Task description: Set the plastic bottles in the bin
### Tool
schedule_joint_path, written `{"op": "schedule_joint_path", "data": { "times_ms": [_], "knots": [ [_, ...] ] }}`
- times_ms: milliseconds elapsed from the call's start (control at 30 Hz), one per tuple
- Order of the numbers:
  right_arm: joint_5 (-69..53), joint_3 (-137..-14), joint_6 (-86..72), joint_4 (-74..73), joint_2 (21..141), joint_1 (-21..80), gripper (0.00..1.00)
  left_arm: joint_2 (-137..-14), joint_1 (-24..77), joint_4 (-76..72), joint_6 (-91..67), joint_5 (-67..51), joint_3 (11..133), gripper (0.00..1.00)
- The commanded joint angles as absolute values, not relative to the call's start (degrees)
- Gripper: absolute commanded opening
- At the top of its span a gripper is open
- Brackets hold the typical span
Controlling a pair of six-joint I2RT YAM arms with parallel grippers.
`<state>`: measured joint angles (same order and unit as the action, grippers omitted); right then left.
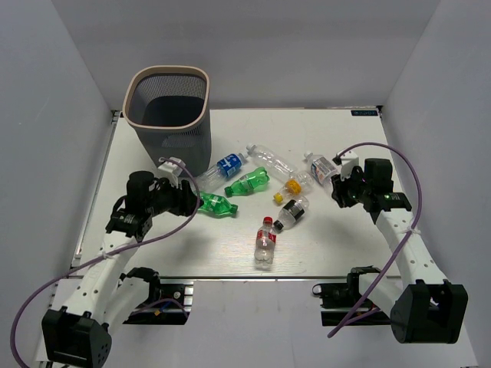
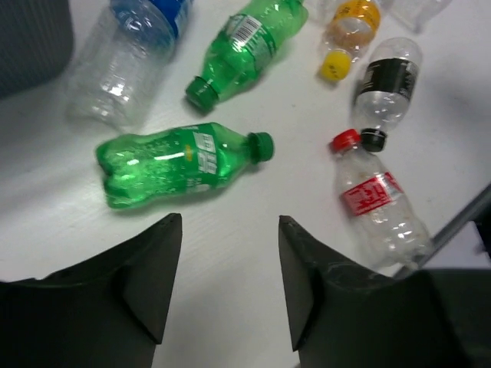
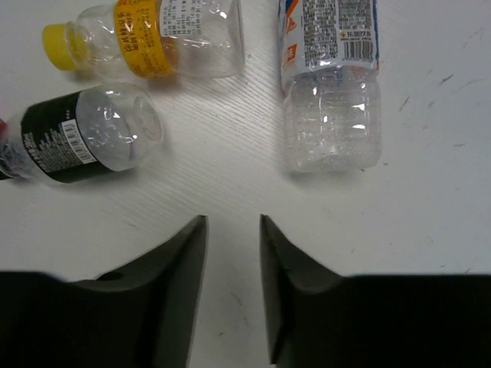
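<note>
White table (image 1: 153,245), pale walls close on three sides. Bin (image 1: 170,115) stands upright at the far left. Eight bottles lie on their sides, scattered across the middle.

- Blue-label bottle (image 1: 221,169): just beside the bin's foot.
- Two green: far green bottle (image 1: 248,182), near green bottle (image 1: 215,205).
- Long clear bottle (image 1: 270,159): farthest back.
- Yellow-cap bottle (image 1: 292,186): centre.
- Black-label bottle (image 1: 292,212): its cap meets the red-label bottle (image 1: 265,239), which lies nearest the front edge.
- Orange-label bottle (image 1: 321,168): rightmost.
</note>
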<state>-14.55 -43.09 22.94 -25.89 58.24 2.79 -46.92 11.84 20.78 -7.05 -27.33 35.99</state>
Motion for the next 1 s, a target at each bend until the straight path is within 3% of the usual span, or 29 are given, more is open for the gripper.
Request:
{"op": "schedule_joint_path", "data": {
  "times_ms": [0,67,100,133,300,400,467,633,967],
  "knots": [
    [-18.5,-45.5,22.7,-27.9,57.7,2.9,0.40,-49.8,12.7,25.6,-5.4,-33.1,38.9,0.57],
    [-19.3,-44.5,22.1,-27.7,57.2,2.9,0.64,-51.4,13.2,25.7,-6.0,-33.1,38.9,0.57],
    [-19.9,-44.5,22.1,-27.5,57.0,3.0,0.69,-51.9,13.2,25.7,-6.5,-32.0,38.3,0.62],
    [-19.8,-44.2,21.9,-27.5,56.7,2.9,0.73,-52.6,13.2,27.1,-8.9,-27.5,38.3,0.76],
    [-20.3,-44.0,20.8,-27.1,57.0,2.9,0.73,-55.4,13.7,27.1,-25.3,-21.4,38.8,0.89],
    [-20.5,-44.3,20.5,-27.0,57.3,3.0,0.73,-53.7,15.0,25.6,-40.6,-17.4,35.5,0.89],
    [-20.6,-44.0,20.0,-27.1,57.4,3.0,0.73,-51.2,15.0,22.7,-49.9,-12.7,32.3,0.99],
    [-21.3,-42.9,19.6,-26.5,56.9,3.0,0.73,-46.3,16.3,18.7,-61.5,-2.1,28.5,0.99],
    [-20.5,-41.4,19.5,-26.3,55.7,2.7,0.73,-59.8,18.6,7.7,-68.9,2.3,27.5,0.99]
  ]
}}
